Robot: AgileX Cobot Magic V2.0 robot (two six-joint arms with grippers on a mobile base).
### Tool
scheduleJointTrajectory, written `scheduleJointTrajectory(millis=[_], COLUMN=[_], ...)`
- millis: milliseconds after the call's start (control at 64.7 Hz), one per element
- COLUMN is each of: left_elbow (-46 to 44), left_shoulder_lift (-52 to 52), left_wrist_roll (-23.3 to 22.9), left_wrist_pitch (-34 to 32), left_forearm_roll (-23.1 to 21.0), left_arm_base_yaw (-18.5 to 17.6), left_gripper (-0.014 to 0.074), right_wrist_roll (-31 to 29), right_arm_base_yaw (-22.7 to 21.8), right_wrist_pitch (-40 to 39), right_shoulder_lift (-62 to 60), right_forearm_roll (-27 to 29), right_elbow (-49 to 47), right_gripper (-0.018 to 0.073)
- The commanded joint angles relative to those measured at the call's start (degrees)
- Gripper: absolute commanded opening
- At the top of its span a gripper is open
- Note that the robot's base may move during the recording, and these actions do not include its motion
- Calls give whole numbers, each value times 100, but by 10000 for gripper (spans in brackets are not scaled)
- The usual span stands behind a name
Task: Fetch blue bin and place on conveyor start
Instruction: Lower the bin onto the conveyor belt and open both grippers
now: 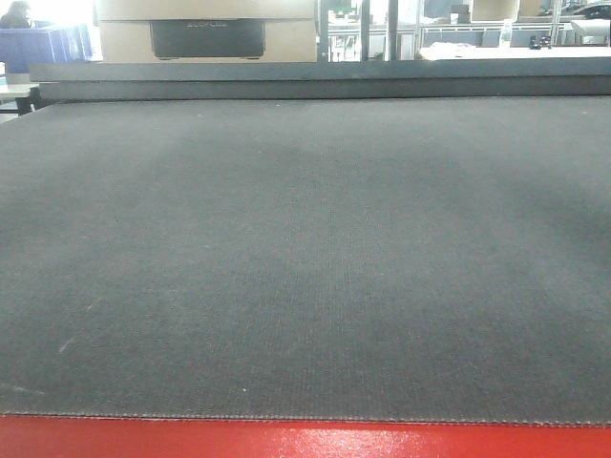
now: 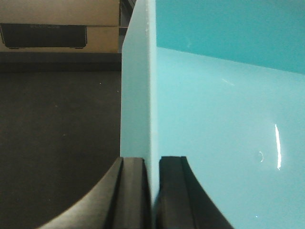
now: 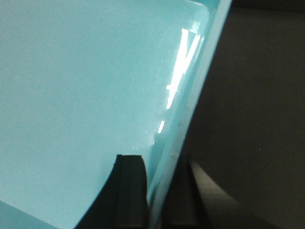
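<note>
Within left hand (image 2: 152,167), glossy aqua bin (image 2: 214,138)

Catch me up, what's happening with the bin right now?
Both arms have the blue bin. The left gripper is shut on one wall, one finger inside and one outside, and the right gripper pinches the wall on its side the same way. Dark conveyor belt shows beside the bin in both wrist views. The front view shows only the belt and its red edge strip, no bin, so I cannot tell whether it is set down yet.
</note>
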Motion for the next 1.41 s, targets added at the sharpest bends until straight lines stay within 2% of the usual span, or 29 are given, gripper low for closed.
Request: scheduleJointTrajectory(millis=[0, 93, 185, 247, 324, 479, 664, 850, 989, 1050, 1112, 1174, 1220, 1282, 1359, 1390], left_elbow=[-62, -62, -48, 102, 427, 1469, 2555, 3259, 3413, 3413, 3413, 3413, 3413, 3400, 3322, 3295], left_shoulder_lift=[-91, -91, -39, 22, 102, 253, 479, 700, 986, 1093, 1142, 1158, 1158, 1158, 1158, 1158], left_wrist_roll=[-10, -10, -10, -10, -10, -10, -10, -10, -10, -10, -10, -10, -10, -10, -10, -10], left_wrist_pitch=[-328, -204, 272, 570, 631, 206, -481, -1142, -1265, -1275, -1254, -1236, -1224, -1224, -1224, -1224], left_forearm_roll=[315, 315, 315, 315, 315, 249, -35, -96, -75, -75, -75, -75, -75, -75, -75, -75], left_arm_base_yaw=[45, 45, 45, 45, 45, 55, 55, 55, 55, 55, 55, 55, 55, 55, 55, 55], left_gripper=[-111, -111, -111, -111, -111, -111, -111, -111, -111, -111, -111, -106, -86, -9, 132, 202], right_wrist_roll=[-200, -200, -200, -200, -200, -200, -200, -200, -200, -200, -200, -200, -200, -200, -200, -200], right_arm_base_yaw=[-58, -58, -58, -58, -58, -58, -58, -58, -58, -58, -58, -58, -58, -58, -58, -58], right_wrist_pitch=[-24, -144, -155, -130, -130, -135, -448, -935, -1169, -1204, -1219, -1219, -1219, -1219, -1181, -1177], right_shoulder_lift=[-72, -72, -72, -34, 52, 352, 768, 1118, 1386, 1490, 1561, 1598, 1599, 1599, 1587, 1563], right_forearm_roll=[-380, -294, -283, -243, -229, -229, -102, -102, -102, -102, -102, -102, -102, -102, -102, -102], right_elbow=[-51, -51, -51, 1, 129, 656, 1514, 2072, 2160, 2160, 2160, 2160, 2160, 2160, 2149, 2149], right_gripper=[-152, -152, -152, -152, -152, -152, -152, -152, -143, -104, -20, 92, 208, 363, 498, 524])
